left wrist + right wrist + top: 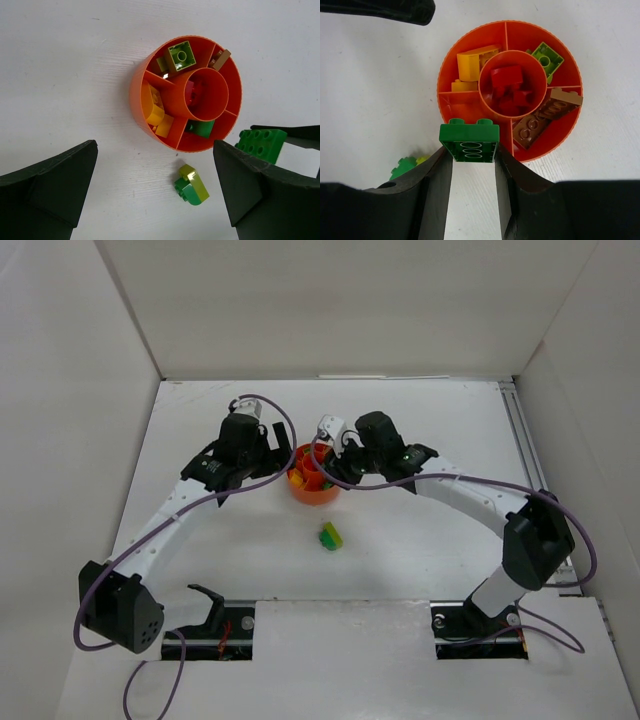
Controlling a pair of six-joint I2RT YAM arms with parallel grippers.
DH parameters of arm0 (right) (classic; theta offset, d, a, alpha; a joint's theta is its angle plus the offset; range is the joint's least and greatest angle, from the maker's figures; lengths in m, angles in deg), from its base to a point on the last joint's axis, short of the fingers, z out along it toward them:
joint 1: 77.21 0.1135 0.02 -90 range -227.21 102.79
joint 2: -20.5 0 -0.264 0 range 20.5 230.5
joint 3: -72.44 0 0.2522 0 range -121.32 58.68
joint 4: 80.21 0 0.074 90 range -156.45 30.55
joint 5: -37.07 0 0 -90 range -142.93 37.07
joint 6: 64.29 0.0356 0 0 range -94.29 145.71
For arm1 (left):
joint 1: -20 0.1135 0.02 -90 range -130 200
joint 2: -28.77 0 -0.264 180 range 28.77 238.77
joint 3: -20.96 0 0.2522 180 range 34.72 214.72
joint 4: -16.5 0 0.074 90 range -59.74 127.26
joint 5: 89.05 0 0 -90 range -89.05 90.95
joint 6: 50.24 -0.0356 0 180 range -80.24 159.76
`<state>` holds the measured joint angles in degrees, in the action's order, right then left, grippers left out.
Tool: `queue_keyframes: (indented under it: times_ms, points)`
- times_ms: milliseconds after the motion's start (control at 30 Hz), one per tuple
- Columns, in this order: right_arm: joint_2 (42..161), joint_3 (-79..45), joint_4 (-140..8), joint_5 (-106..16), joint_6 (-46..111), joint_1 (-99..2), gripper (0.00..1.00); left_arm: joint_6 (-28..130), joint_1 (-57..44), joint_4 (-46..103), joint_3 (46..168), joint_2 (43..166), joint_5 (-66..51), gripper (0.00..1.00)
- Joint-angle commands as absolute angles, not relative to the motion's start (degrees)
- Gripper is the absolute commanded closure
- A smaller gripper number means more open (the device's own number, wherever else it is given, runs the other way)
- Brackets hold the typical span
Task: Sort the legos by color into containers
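Observation:
The round orange dish [318,496] sits mid-table between both grippers. Its central cup holds red legos [510,87]. The ring sections hold yellow [472,62], lime [545,59], brown [545,117] and green [202,128] legos. My right gripper [470,150] is shut on a dark green brick [469,141], held at the dish's near rim [535,35]; the brick also shows in the left wrist view [261,144]. My left gripper [155,150] is open and empty above the dish's left side [137,100]. A stacked green-and-lime lego [331,536] lies on the table in front of the dish, also in the left wrist view [192,185].
White enclosure walls stand at the left, back and right. A metal rail [520,440] runs along the table's right side. Purple cables [270,410] loop over both arms near the dish.

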<state>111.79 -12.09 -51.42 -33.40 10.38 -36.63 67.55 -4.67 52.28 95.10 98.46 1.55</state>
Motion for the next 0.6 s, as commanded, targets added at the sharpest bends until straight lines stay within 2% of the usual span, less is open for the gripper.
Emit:
queue_keyframes:
  times_ms: [0,567]
  points:
    - [113.83,-14.19,-55.63,-35.26,11.65,-35.55,1.00,66.56,-4.52,50.47,94.92,98.64,0.77,0.00]
    - [115.07,-14.19,-56.78,-36.93,12.17,-34.41,1.00,66.04,-4.52,51.00,95.54,99.17,0.77,0.00]
